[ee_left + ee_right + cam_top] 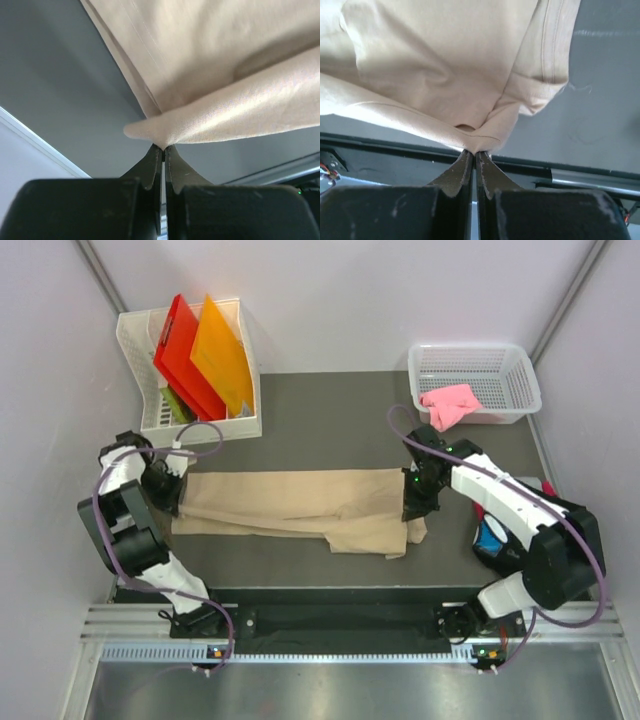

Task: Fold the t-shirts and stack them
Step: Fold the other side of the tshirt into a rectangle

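Observation:
The tan t-shirt lies stretched left to right across the middle of the dark mat, folded lengthwise. My left gripper is shut on its left end; the left wrist view shows the cloth pinched at the fingertips. My right gripper is shut on its right end, where the cloth bunches at the fingertips. The pink t-shirt hangs over the rim of the white basket at the back right. The black t-shirt with blue print lies under my right arm, mostly hidden.
A white rack at the back left holds the stiff red sheet and the orange sheet. Grey walls close in the left, right and back. The arms' base rail runs along the near edge.

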{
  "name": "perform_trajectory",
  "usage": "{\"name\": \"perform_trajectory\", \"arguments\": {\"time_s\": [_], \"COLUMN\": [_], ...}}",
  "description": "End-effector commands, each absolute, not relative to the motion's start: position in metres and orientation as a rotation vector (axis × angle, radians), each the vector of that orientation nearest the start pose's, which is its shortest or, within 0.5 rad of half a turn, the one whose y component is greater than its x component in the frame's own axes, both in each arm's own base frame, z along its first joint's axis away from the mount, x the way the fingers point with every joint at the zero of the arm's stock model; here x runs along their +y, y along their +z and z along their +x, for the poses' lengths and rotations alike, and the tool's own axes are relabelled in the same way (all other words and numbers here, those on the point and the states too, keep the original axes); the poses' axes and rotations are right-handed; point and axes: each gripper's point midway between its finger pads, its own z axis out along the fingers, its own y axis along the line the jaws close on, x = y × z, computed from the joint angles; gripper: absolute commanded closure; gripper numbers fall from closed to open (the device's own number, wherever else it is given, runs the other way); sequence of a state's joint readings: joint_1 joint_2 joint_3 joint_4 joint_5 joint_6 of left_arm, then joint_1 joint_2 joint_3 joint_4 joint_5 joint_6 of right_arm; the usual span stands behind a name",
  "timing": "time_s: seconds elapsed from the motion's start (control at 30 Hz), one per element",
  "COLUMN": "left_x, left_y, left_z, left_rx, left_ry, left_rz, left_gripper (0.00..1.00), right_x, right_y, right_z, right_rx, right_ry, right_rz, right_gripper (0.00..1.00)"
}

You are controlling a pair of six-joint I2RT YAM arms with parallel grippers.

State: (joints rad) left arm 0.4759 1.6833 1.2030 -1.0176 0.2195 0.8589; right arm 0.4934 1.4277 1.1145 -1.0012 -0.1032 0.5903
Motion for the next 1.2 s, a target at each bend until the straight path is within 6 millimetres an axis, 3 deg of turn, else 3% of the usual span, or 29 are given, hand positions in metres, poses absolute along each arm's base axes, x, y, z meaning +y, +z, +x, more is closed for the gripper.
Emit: {"name": "perform_trajectory", "arguments": {"time_s": [0.0,0.4,0.47,0.57,0.73,0.77,0.8,0.87,0.97,1.03,1.07,1.1,1.17], "left_x": [0.133,0.145,0.148,0.156,0.171,0.174,0.177,0.178,0.166,0.139,0.128,0.105,0.083], "left_y": [0.067,0.058,0.057,0.058,0.068,0.071,0.077,0.087,0.114,0.117,0.128,0.12,0.123], "left_z": [0.286,0.308,0.313,0.321,0.338,0.341,0.342,0.343,0.34,0.332,0.328,0.32,0.312], "left_rx": [2.852,2.868,2.865,2.854,2.825,2.816,2.808,2.79,2.717,2.707,2.675,2.679,2.642], "left_ry": [-0.109,-0.009,0.031,0.093,0.197,0.221,0.249,0.262,0.272,0.211,0.215,0.168,0.16], "left_rz": [0.572,0.6,0.605,0.59,0.573,0.563,0.556,0.569,0.619,0.704,0.729,0.809,0.871], "left_gripper": [1.0,1.0,0.88,0.82,0.41,0.3,0.06,0.01,0.01,0.01,0.01,0.01,0.01], "right_x": [0.164,0.151,0.15,0.15,0.155,0.155,0.155,0.157,0.159,0.16,0.159,0.159,0.157], "right_y": [0.121,0.104,0.098,0.091,0.082,0.075,0.073,0.068,0.062,0.056,0.055,0.053,0.051], "right_z": [0.247,0.294,0.301,0.313,0.331,0.333,0.335,0.343,0.355,0.366,0.37,0.371,0.381], "right_rx": [2.868,2.864,2.87,2.877,2.9,2.922,2.926,2.937,2.95,2.961,2.964,2.975,2.975], "right_ry": [0.338,0.276,0.263,0.254,0.242,0.231,0.228,0.226,0.23,0.223,0.222,0.213,0.186], "right_rz": [0.11,0.151,0.159,0.157,0.135,0.132,0.128,0.126,0.135,0.14,0.143,0.14,0.14], "right_gripper": [1.0,1.0,1.0,1.0,0.99,0.94,0.91,0.84,0.71,0.65,0.6,0.6,0.6]}}
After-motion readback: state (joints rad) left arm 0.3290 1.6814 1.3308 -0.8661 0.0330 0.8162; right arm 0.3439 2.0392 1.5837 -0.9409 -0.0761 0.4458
